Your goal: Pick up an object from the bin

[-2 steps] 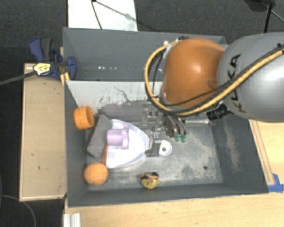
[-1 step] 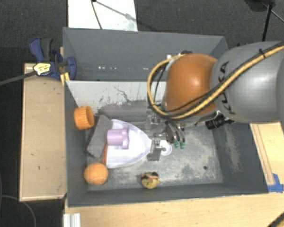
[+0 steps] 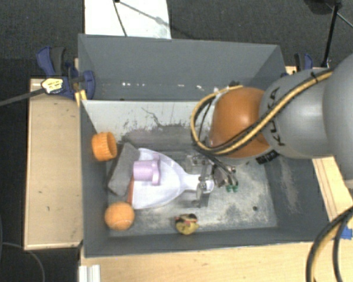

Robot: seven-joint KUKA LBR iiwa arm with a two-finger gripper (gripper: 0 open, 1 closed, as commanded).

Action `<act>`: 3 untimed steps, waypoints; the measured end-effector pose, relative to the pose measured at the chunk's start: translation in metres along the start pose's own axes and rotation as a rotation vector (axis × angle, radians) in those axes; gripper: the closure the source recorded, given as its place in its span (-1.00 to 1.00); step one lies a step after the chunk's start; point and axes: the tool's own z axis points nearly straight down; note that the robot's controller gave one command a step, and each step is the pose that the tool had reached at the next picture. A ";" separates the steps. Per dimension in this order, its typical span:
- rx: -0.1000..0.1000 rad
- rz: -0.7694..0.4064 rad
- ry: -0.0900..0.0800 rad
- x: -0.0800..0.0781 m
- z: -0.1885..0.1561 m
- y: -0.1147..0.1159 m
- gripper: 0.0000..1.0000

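Note:
My gripper [image 3: 203, 184] is low in the middle of the bin, right at the narrow right end of a white scoop-shaped thing [image 3: 165, 184]. A pale lilac cylinder [image 3: 146, 171] lies on the scoop's wide left part. A grey flat piece [image 3: 122, 169] sits partly under the scoop's left side. Just below the gripper, near the front wall, lies a small yellow-brown lump [image 3: 187, 223].
An orange cup [image 3: 105, 146] lies on its side against the left wall. An orange ball [image 3: 119, 217] rests in the front left corner. A small green bit [image 3: 230, 186] lies right of the gripper. The arm's orange cover and cables hang over the bin's right half.

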 end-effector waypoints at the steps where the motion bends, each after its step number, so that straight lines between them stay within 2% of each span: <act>1: -0.001 0.060 0.008 0.001 0.023 -0.012 -1.00; 2: 0.001 0.082 0.008 0.019 0.011 0.000 -1.00; 3: 0.000 0.030 0.006 0.030 0.011 0.009 1.00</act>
